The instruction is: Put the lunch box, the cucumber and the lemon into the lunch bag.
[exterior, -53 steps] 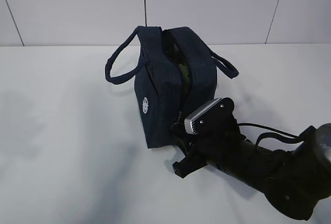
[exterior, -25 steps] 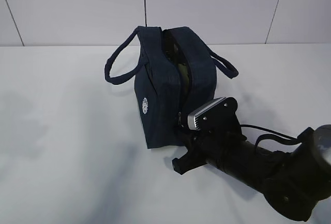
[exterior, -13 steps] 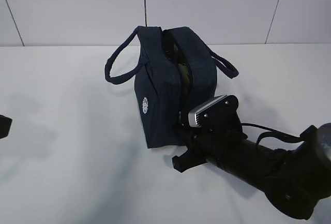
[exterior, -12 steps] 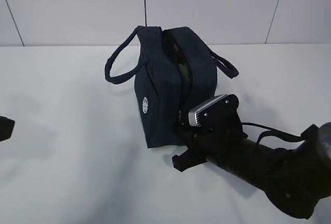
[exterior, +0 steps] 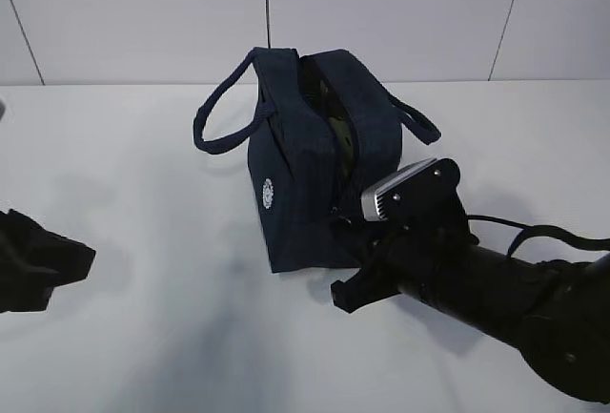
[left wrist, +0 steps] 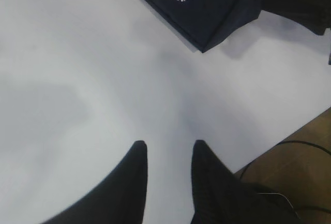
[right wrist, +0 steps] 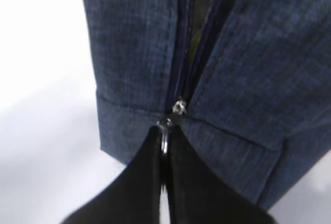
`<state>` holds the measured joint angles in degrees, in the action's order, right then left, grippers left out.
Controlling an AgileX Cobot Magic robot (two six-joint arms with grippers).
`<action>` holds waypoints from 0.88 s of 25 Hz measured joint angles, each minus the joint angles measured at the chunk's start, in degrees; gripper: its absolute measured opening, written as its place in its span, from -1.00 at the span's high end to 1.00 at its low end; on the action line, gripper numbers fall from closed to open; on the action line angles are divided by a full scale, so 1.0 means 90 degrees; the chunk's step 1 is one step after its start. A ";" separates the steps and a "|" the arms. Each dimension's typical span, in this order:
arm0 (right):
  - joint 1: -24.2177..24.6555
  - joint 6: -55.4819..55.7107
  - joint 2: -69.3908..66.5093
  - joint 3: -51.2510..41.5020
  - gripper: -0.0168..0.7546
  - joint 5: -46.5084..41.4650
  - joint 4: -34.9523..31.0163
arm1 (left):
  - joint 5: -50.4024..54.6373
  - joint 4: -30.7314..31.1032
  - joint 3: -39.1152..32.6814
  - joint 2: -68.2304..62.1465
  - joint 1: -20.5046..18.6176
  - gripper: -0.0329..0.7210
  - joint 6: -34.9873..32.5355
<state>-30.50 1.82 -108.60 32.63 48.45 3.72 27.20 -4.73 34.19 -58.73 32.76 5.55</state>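
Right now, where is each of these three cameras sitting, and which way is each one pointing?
Exterior view: above the table, looking down at a slant at the lunch bag; both dark arms show at the edges.
Left wrist view: on the left arm, looking down past the left gripper at the white table; the bag's corner shows.
Right wrist view: on the right arm, close on the zipper; the right gripper pinches the ring pull.
All three share the bag.

lunch bag (exterior: 305,194): dark navy (white round logo) | grippers: black | table (exterior: 143,175): white
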 joint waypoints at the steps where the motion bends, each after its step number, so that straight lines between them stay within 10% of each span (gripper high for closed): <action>1: 0.0000 0.0000 0.0070 -0.0023 0.96 -0.0045 0.0012 | -0.0016 -0.0044 0.0000 -0.0089 0.0000 0.39 0.0000; 22: 0.0000 0.0000 0.1613 -0.0076 0.96 -0.1727 0.0012 | -0.0961 -0.0397 0.0000 -0.1439 0.0807 0.38 0.0000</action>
<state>-30.50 1.82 -94.08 31.95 32.92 3.82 18.56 -8.31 34.19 -71.68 40.03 5.55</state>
